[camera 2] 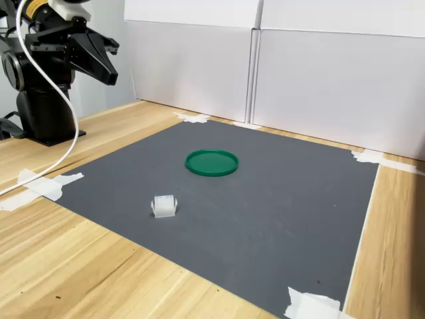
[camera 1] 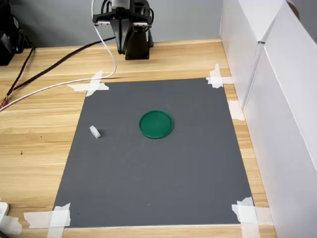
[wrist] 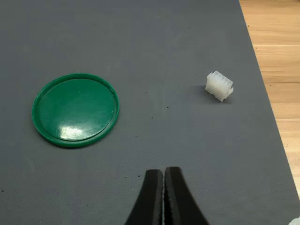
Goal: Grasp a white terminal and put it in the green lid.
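white terminal (camera 1: pixel 94 132) first, since that's the target: tiny ribbed block of translucent white plastic, row of little ridges along the top in the wrist view (wrist: pixel 219 86). sits on the grey mat (camera 1: pixel 158 173), near the mat's edge on the first exterior view's left, well apart from everything else. shows up in the second exterior view too (camera 2: pixel 164 205), nearer the camera than the lid.

going big to small from there: wooden table (camera 1: pixel 34 148) under it all, with white panels (camera 1: pixel 287 99) walled along the first exterior view's right. mat taped down at the corners with white tape (camera 1: pixel 94 85). arm (camera 2: pixel 46 73) parked back at the far end of the table, raised off the surface. green lid (camera 1: pixel 156 124) flat on the mat around the middle, round, dark green, shallow raised rim, glossy, nothing in it. clear gap of bare mat between lid and terminal.

gripper (wrist: pixel 164 197): black fingers pressed together, no gap visible, nothing held, hanging above the bare wood beyond the mat's far edge.

hard to see: only the fingertips make it into the wrist view, rest cut off. arm top cropped in both exterior views.
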Robot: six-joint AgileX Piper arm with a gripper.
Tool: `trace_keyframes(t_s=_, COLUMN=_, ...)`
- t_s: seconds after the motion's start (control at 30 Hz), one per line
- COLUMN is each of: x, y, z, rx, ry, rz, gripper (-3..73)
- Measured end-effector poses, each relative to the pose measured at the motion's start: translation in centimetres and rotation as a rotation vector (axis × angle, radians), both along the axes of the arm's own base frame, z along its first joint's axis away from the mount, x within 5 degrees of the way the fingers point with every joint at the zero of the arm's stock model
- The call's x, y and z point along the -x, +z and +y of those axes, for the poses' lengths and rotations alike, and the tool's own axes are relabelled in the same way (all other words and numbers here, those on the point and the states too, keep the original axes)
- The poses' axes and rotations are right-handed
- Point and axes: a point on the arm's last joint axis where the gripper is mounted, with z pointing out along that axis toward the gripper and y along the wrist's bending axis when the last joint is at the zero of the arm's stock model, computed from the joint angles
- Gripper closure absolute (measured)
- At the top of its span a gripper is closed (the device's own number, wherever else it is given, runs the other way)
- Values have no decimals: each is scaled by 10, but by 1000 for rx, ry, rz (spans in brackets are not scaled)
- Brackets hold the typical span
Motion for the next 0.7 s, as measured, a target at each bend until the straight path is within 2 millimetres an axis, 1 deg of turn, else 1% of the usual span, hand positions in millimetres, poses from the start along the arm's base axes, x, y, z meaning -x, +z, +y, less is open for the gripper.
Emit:
trace_keyframes(t_s=0.47, x=0, y=0, z=0, rx=-1, ry=0, rz=3, gripper=710)
trace_keyframes(t_s=0.6, x=-4, y=-2, z=-1, rx=-6, ry=1, rz=38, gripper=710)
trace_keyframes(t_s=0.7, x=-8, y=2, z=-1, rx=-11, ry=2, rz=68, gripper=710)
